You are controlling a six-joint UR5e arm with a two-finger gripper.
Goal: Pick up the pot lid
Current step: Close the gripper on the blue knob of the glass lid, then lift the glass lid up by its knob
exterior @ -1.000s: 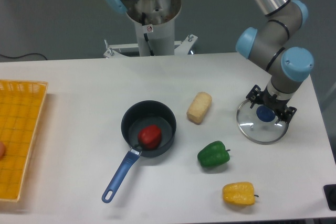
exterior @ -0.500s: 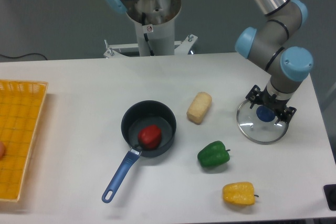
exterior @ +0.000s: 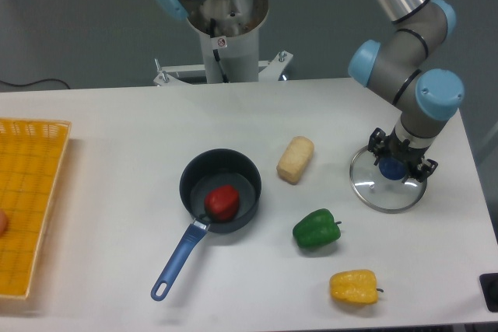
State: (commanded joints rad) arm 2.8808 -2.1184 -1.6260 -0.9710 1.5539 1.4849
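White tabletop [exterior: 117, 192], claw [exterior: 403, 155] right over the see-through pot lid [exterior: 383, 197], can't tell if it's closed. Probably slick, maybe breakable, so pinch the blue knob [exterior: 393, 168].

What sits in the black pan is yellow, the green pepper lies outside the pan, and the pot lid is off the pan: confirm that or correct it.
The colour is wrong: the camera view shows that the item in the black pan is red, not yellow. The green pepper does lie outside the pan, and the pot lid is off it.
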